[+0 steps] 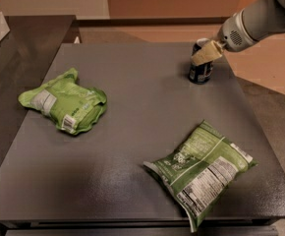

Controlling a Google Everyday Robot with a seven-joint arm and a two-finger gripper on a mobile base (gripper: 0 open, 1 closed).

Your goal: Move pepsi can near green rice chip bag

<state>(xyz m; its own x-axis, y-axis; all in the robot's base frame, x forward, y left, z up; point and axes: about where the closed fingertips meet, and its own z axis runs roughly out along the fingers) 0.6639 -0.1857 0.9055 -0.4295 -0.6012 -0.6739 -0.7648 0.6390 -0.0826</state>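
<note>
Clearly, the robot's grey-and-cream gripper [202, 58] is at the far right of the dark grey table [142, 97], right at the small dark blue pepsi can [200, 73]. Its cream-coloured tip lies across the upper front of the can and touches it. Whether the gripper grasps the can or is released around it, we cannot tell, because the side behind the can is hidden. The can stands on the table, just under and behind this tip; we see only its silver top and its lower half, and its logo is hard to make out. The puffy lime-green rice chip bag [64, 104] lies at the left, well apart from the can. A larger, flatter, darker green bag [201, 168] lies near the front right edge.
</note>
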